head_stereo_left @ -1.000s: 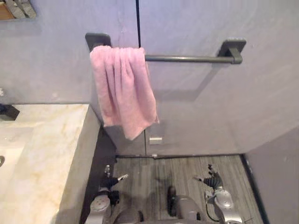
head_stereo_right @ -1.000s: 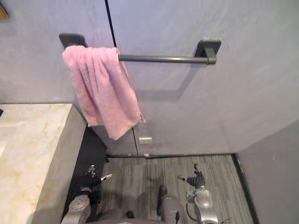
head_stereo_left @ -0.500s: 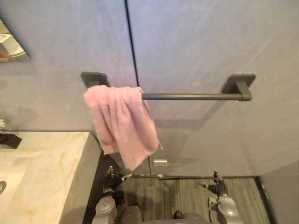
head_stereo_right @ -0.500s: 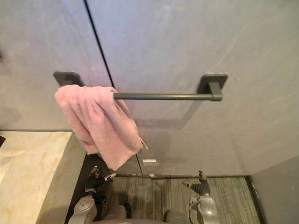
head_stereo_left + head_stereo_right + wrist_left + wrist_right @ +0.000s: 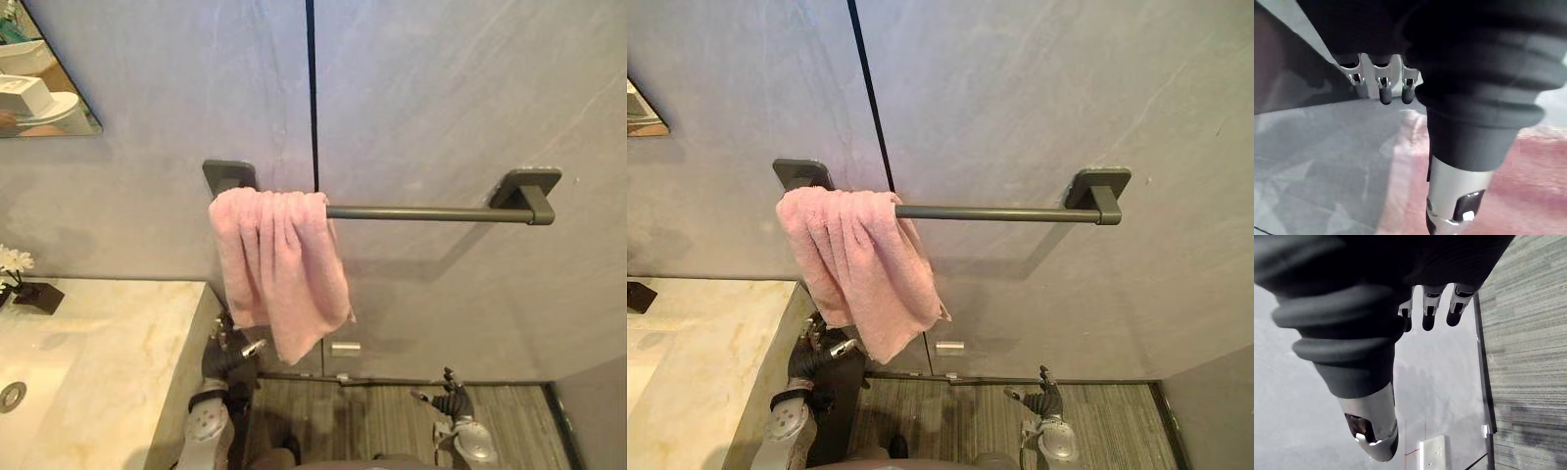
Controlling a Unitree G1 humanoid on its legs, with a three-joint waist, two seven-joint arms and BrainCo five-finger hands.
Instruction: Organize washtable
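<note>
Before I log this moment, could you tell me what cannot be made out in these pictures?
Dark metal towel rail: left end covered by pink terry towel, eye views.
Cream marble washtable: basin cut by left eye view's edge.
Wall mirror: same edge; reflections too small.
Left hand: towel contact unclear, left wrist view blurred.

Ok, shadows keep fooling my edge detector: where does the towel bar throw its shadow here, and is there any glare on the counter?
Left eye view: the towel bar throws a soft, broad shadow on the wall below it, slanting from the right bracket toward the pink towel, with no hard edges. Right eye view: same shadow; the marble counter looks evenly lit, without a glare spot.
</note>
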